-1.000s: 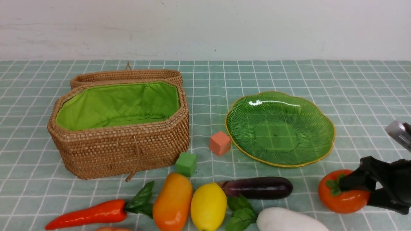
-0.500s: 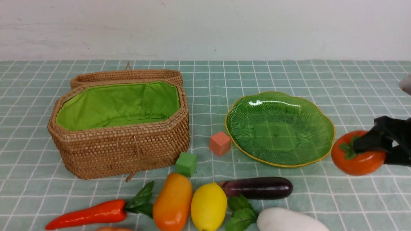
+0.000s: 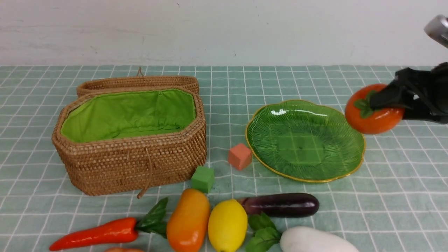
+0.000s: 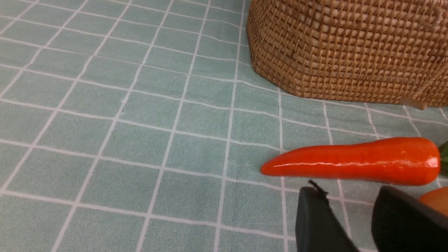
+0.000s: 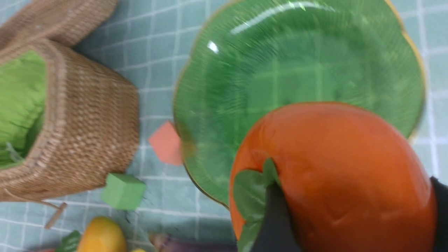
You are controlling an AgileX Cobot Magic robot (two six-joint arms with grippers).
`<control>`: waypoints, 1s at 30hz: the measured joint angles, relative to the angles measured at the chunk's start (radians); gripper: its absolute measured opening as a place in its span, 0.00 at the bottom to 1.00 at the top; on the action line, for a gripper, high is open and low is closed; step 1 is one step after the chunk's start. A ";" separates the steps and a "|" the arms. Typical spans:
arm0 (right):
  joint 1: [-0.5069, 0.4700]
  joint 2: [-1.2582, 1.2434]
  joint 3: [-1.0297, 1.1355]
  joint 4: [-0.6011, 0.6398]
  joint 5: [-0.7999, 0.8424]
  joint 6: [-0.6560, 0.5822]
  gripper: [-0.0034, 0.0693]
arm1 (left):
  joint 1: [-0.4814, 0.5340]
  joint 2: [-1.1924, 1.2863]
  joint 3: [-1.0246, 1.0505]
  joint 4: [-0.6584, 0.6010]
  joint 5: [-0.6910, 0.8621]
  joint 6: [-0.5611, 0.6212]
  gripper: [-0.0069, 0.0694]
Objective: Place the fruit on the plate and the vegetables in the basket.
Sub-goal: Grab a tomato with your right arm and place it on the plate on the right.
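The right gripper [image 3: 389, 105], clamped on the persimmon [image 3: 371, 120], has lifted it; the plate [image 3: 304, 140] now lies just beside the fingers.

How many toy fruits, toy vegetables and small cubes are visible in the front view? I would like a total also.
Fruits: 3 (persimmon, mango, lemon)
Vegetables: 3 (carrot, eggplant, radish)
Cubes: 2 (orange cube, green cube)
Total: 8, not counting a cut-off sliver at the bottom edge.
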 joint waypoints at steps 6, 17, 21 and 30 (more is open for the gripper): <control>0.085 0.163 -0.183 0.000 0.005 0.015 0.72 | 0.000 0.000 0.000 0.000 0.000 0.000 0.40; 0.126 0.415 -0.408 0.001 0.006 0.058 0.72 | 0.000 0.000 0.000 0.000 0.000 0.000 0.40; 0.126 0.449 -0.420 0.003 -0.017 0.058 0.72 | 0.000 0.000 0.000 0.000 0.000 0.000 0.40; 0.126 0.517 -0.422 0.034 -0.046 0.054 0.72 | 0.000 0.000 0.000 0.000 0.000 0.000 0.40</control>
